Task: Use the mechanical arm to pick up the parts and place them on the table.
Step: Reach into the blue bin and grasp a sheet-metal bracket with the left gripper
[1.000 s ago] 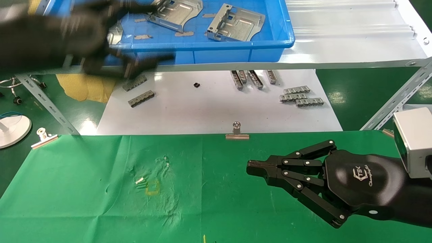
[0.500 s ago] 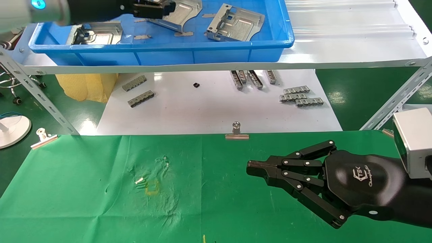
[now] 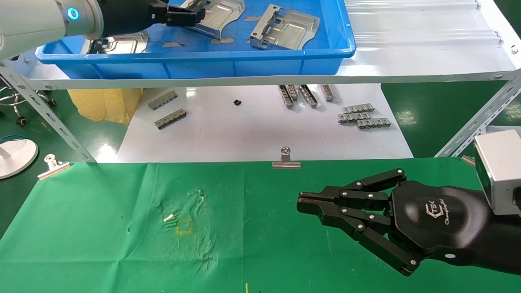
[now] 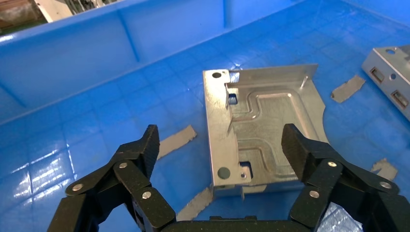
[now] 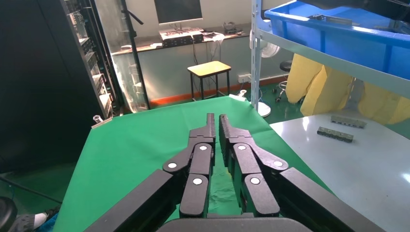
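Three parts show in the blue tray (image 3: 244,57) up on the shelf, and none has reached the green bench (image 3: 122,244) yet, so I'd say this is the reach-and-grab step for the first one. The left pincer (image 4: 220,145) hangs right above one part (image 4: 263,130), fingers spread wide to either side of it with nothing between them. In the head view that same left pincer (image 3: 185,15) sits at about 11 o'clock, reaching into the tray over the middle part (image 3: 217,14). Another part (image 3: 285,28) lies at about 12 o'clock, tilted up on its flange, and a third part (image 3: 122,42) peeks out at the tray's near wall under the arm. The right pincer (image 3: 309,201) is parked high over the bench at about 4 o'clock, fingers nearly together and holding nothing; the right wrist view shows a narrow gap between the tips. My guess for the next move: drop the left pincer straight down until the fingers straddle the plate's bent-up edges, then squeeze. The sheet metal looks thin and slick, so gripping across a flange seems safer than the flat face. Small grey strips (image 3: 362,116) on the white sheet aren't the target.
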`<state>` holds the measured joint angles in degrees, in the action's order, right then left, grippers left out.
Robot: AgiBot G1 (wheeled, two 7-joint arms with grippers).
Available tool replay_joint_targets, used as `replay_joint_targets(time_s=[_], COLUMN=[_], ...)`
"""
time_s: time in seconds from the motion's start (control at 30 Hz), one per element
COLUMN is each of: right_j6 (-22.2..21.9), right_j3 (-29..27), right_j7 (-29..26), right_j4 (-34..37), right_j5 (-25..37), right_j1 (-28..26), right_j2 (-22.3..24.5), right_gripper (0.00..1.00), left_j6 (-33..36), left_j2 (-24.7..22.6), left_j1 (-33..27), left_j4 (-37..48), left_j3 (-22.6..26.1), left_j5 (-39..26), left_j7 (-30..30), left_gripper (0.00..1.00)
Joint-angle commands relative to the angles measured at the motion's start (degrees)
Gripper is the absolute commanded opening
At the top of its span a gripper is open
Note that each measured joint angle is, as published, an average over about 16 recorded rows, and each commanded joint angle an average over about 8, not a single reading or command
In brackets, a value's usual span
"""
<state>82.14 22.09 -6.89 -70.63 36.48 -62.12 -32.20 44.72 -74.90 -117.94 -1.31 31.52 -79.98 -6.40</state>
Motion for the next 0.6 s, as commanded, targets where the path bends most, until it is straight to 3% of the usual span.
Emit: replay_joint_targets(time_s=[0.03,0.6], right_j6=[0.0,0.0], right_j3=[0.0,0.0], right_j7=[0.0,0.0], right_j4=[0.0,0.0], right_j5=[0.0,0.0], right_j1=[0.0,0.0], right_j2=[0.0,0.0], right_gripper=[1.0,1.0], left_j6=[-0.5,-1.2], left_j2=[-0.2,-0.9], left_j1=[-0.1,0.1], left_j4=[0.3,0.5], left_j3=[0.0,-0.1], left_j5=[0.0,0.1], left_j7=[0.1,1.0], left_gripper=[0.0,0.0])
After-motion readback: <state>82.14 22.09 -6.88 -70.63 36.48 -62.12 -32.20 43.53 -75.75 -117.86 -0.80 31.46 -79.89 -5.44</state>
